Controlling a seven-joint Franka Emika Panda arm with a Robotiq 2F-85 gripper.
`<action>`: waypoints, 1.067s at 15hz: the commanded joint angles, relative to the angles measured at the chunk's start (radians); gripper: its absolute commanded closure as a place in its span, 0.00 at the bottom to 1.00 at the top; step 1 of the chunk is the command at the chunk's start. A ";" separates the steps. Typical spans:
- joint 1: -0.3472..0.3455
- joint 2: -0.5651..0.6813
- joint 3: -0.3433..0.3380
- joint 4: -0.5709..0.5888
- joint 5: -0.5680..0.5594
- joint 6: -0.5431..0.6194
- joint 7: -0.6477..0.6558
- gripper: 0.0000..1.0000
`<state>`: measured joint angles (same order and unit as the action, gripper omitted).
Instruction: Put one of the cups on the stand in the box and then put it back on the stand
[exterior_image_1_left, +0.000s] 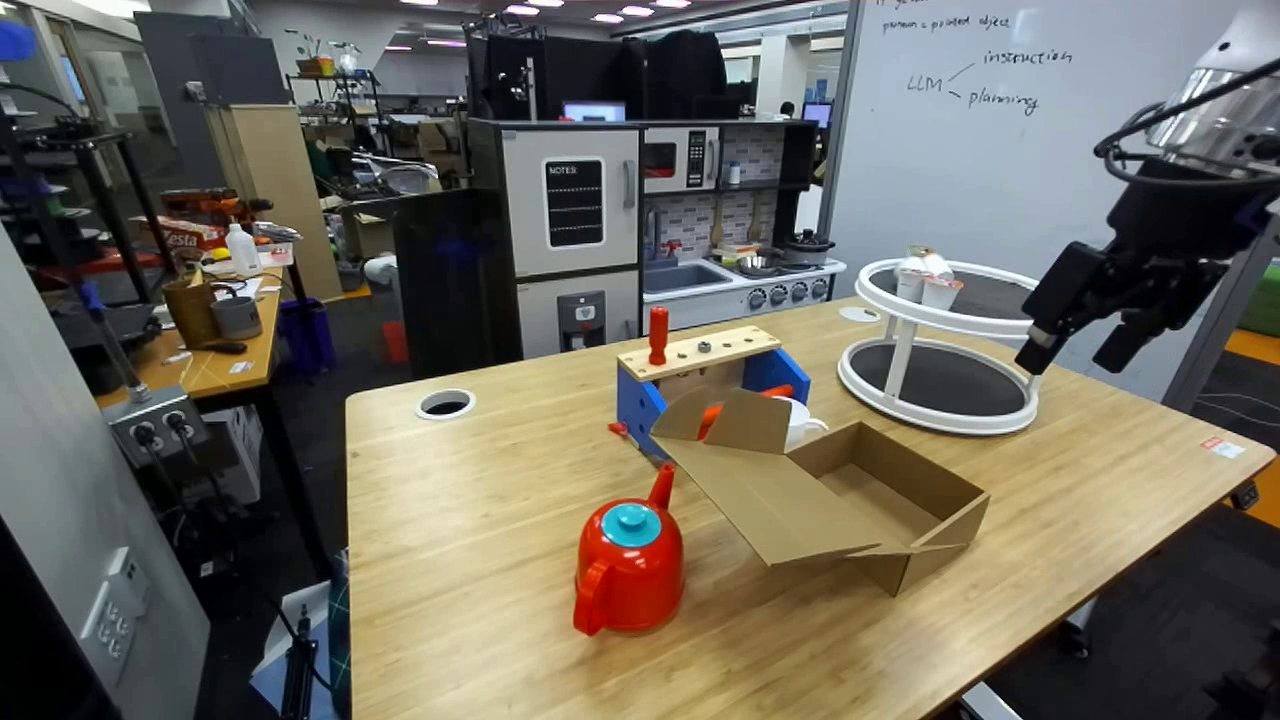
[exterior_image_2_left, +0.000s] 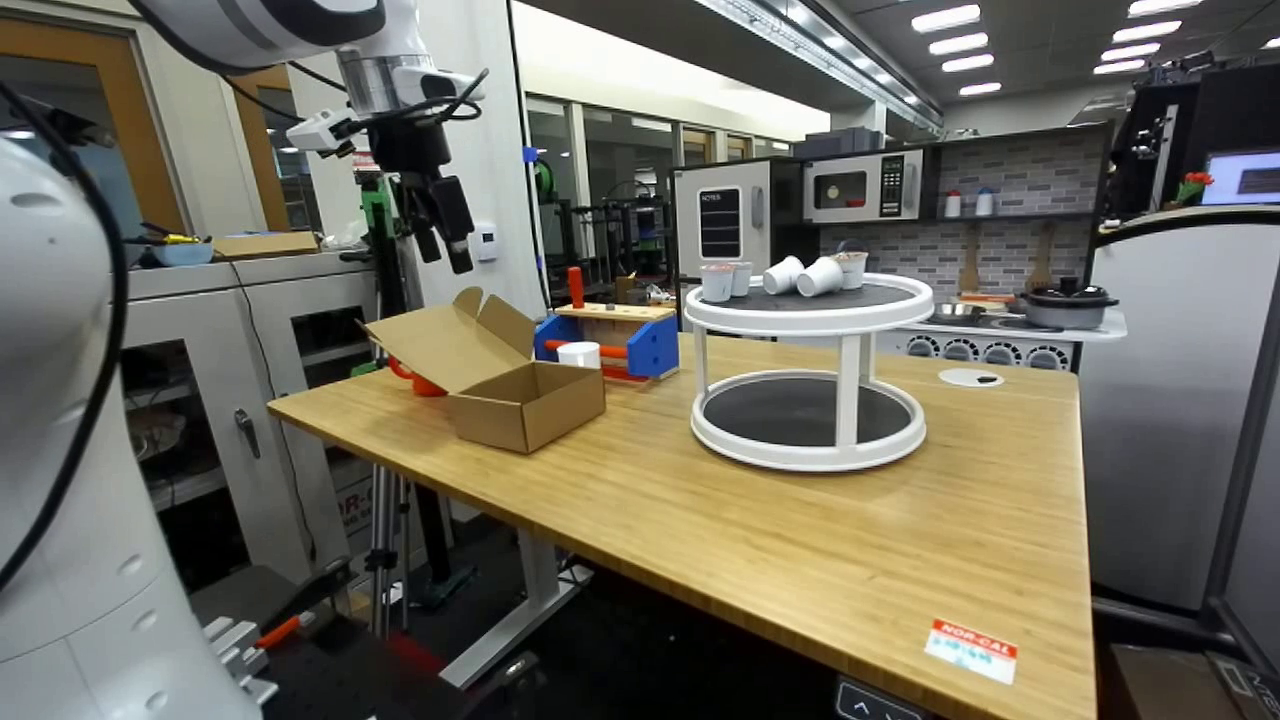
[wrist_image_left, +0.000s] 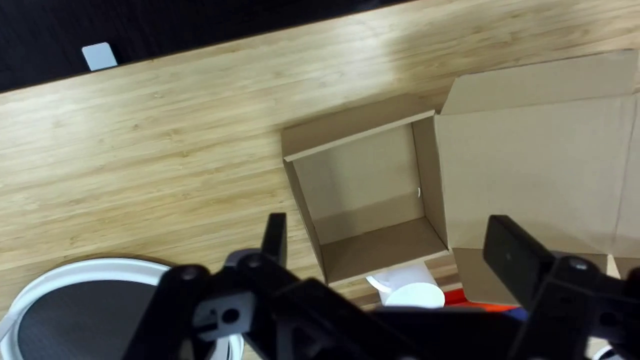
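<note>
Wrist view: gripper (wrist_image_left: 390, 232), spread wide; open cardboard box (wrist_image_left: 357, 182) on table (wrist_image_left: 150, 175). In an exterior view: five cups (exterior_image_2_left: 820, 277), two tipped, atop the white stand (exterior_image_2_left: 810, 319).

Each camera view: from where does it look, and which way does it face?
Exterior view: nearest the red kettle, looking down across the table; wrist and gripper show.
Exterior view: beside the arm, facing stand and toy kitchen; arm and gripper show.
Wrist view: on the wrist, looking down at the box; fingers show.
Both exterior views share the stand and box.
</note>
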<state>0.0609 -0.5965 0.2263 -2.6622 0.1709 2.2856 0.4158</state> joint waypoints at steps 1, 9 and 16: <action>-0.025 0.091 -0.018 0.085 -0.002 0.001 0.032 0.00; -0.016 0.117 -0.058 0.118 0.009 -0.016 0.000 0.00; -0.014 0.117 -0.058 0.118 0.010 -0.017 0.000 0.00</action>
<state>0.0443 -0.4794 0.1707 -2.5459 0.1825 2.2711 0.4149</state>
